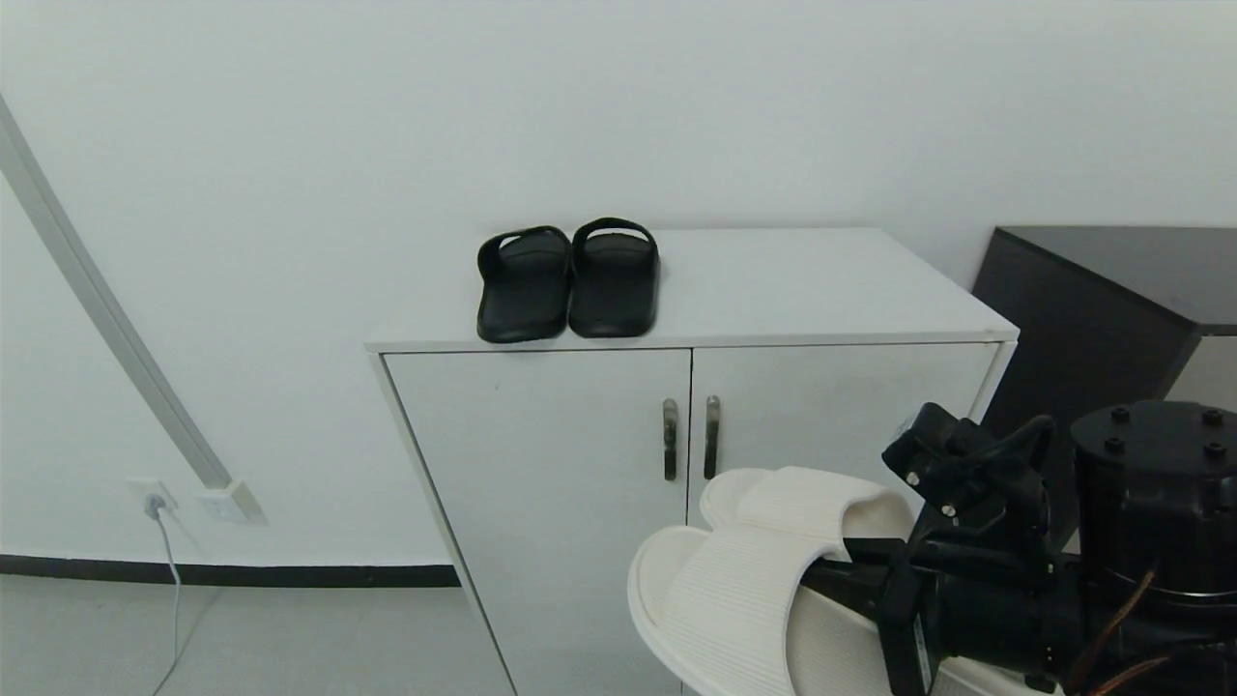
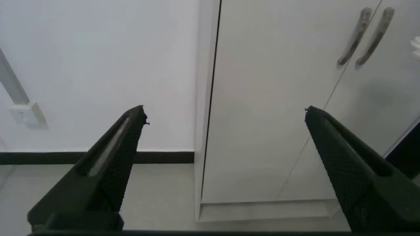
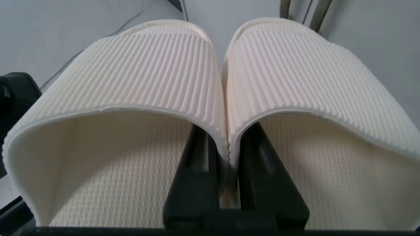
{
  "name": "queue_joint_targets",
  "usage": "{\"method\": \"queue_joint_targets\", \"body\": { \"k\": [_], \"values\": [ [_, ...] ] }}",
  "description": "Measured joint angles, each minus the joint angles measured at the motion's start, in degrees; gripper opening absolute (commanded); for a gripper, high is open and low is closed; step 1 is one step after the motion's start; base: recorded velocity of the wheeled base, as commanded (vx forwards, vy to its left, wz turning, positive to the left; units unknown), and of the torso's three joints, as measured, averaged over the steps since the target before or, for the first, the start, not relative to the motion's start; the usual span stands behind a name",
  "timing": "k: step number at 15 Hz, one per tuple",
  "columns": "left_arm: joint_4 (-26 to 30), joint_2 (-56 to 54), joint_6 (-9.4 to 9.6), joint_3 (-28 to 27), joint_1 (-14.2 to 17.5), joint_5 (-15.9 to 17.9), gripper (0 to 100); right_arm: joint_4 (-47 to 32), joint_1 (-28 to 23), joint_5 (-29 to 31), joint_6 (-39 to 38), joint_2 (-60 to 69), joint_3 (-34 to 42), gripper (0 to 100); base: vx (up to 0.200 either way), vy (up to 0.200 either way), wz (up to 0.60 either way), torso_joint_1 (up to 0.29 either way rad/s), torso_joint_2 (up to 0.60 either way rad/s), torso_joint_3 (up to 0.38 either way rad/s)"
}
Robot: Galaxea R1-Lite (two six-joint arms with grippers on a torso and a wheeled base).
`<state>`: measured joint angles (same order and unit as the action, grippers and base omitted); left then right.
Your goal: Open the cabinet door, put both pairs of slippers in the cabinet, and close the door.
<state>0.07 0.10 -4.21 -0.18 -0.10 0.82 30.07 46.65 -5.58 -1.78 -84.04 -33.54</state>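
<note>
The white slippers (image 1: 763,570) are off the floor, held side by side low in the near right, in front of the cabinet's right door (image 1: 831,406) and just below the handles (image 1: 670,440). My right end effector (image 3: 226,177) has its fingers (image 3: 197,183) run in under the ribbed straps. They sit narrow, and they appear to pinch the two inner edges of the pair together, though the straps hide the tips from me. Toes point away from me, towards the cabinet.

The black slippers (image 1: 568,280) stand as a pair on the cabinet (image 1: 821,290) top, on its left half. Their heels are at the front edge and the two shoes are touching each other.

Both doors are shut, the left door (image 1: 541,483) and the right one meeting at the two vertical handles in the middle.

My left end effector (image 2: 224,111) is spread wide with nothing between its fingers. It is low down and faces the cabinet's left front corner and the floor (image 2: 164,190).

The cabinet backs onto a white wall (image 1: 290,145). Left of it a grey conduit (image 1: 97,290) slants down to a socket (image 1: 153,501) with a cable (image 1: 174,590) hanging from it. On the right stands a dark unit (image 1: 1082,319), just beside the cabinet.
</note>
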Motion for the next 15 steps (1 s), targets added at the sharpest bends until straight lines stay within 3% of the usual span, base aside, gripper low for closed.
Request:
{"method": "queue_joint_targets", "body": {
  "k": [9,13,15],
  "values": [
    [0.02,0.00,0.11,0.00,0.00,-0.04,100,0.00,0.45,-0.02,0.01,-0.11,0.72,0,0.000,0.000,0.00,-0.125,0.47,0.342],
    [0.02,0.00,0.09,0.00,0.00,-0.02,100,0.04,0.59,0.00,-0.02,-0.07,0.83,0,0.000,0.000,0.00,-0.037,0.43,0.391],
    [0.06,0.00,0.18,0.05,-0.01,0.05,100,-0.02,0.63,-0.05,-0.05,-0.07,0.94,0,0.000,0.000,0.00,-0.001,0.11,0.101]
  ]
}}
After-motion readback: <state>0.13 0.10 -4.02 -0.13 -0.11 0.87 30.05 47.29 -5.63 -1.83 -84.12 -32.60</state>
